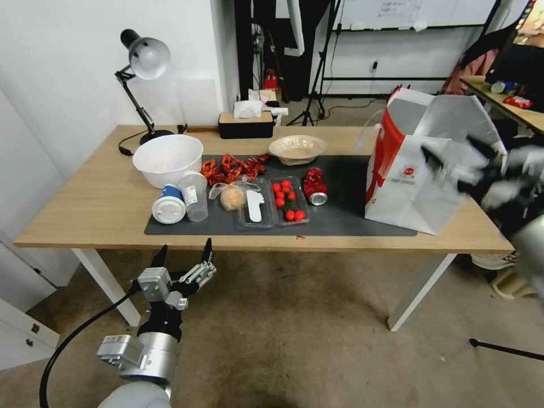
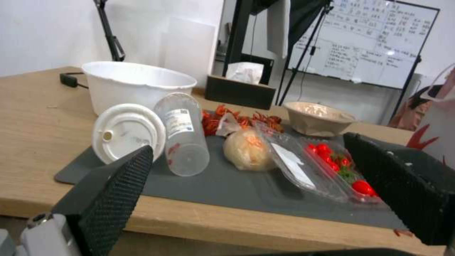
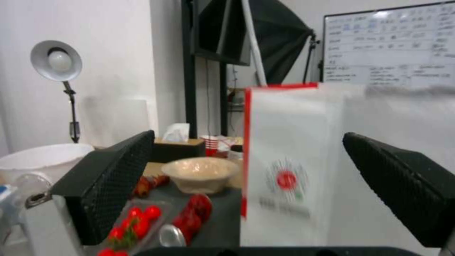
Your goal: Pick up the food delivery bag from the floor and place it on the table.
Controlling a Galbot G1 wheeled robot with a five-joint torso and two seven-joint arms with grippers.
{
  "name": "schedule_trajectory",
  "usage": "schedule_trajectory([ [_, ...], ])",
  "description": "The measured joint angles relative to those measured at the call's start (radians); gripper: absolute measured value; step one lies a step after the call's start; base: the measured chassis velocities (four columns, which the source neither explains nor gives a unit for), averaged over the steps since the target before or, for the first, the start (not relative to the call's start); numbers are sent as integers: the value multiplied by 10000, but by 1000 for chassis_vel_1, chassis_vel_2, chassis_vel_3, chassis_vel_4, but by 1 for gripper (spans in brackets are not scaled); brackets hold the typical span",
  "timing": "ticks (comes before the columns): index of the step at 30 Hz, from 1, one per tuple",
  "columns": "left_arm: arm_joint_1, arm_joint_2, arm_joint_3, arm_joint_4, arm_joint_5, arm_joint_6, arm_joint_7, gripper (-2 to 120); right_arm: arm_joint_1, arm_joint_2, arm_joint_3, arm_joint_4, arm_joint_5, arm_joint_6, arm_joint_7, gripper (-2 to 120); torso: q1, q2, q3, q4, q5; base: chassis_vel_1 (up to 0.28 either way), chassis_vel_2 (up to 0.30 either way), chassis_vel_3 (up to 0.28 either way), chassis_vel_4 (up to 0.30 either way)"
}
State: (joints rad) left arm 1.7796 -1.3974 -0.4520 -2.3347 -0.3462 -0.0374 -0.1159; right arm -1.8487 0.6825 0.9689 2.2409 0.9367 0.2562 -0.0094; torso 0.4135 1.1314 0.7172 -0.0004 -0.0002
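On the surface (image 1: 85, 226) the bag (image 1: 419, 187) stands at right, placing seemingly done; right gripper (image 1: 453, 164) fingers wide beside it, left gripper (image 1: 184, 258) wide, idle below the near edge

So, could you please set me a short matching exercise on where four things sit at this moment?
Things:
1. food delivery bag
2. left pincer
3. red can
4. tissue box

Places:
a. lying on its side on the dark mat
b. at the table's back edge
c. upright at the table's right end
d. open, low before the table's front edge

Pairs: 1-c, 2-d, 3-a, 4-b
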Motion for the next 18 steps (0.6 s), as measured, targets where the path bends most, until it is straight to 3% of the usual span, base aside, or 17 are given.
schedule_trajectory([
  [7, -98, 41, -34, 241, 113, -10, 125, 100, -814, 1773, -927, -590, -1415, 1494, -653, 100, 0, 0, 0, 2, -2, 0, 0, 0, 0],
  [15, -164, 59, -47, 520, 181, -42, 161, 100, -403, 2568, -2407, -1291, -2100, 1882, -769, 100, 1, 0, 2, 6, 1, 0, 0, 0, 0],
  [18, -160, 62, -48, 532, 181, -55, 161, 100, -371, 2609, -2513, -1324, -2152, 1872, -765, 100, 1, 0, 2, 6, 1, 0, 0, 0, 0],
])
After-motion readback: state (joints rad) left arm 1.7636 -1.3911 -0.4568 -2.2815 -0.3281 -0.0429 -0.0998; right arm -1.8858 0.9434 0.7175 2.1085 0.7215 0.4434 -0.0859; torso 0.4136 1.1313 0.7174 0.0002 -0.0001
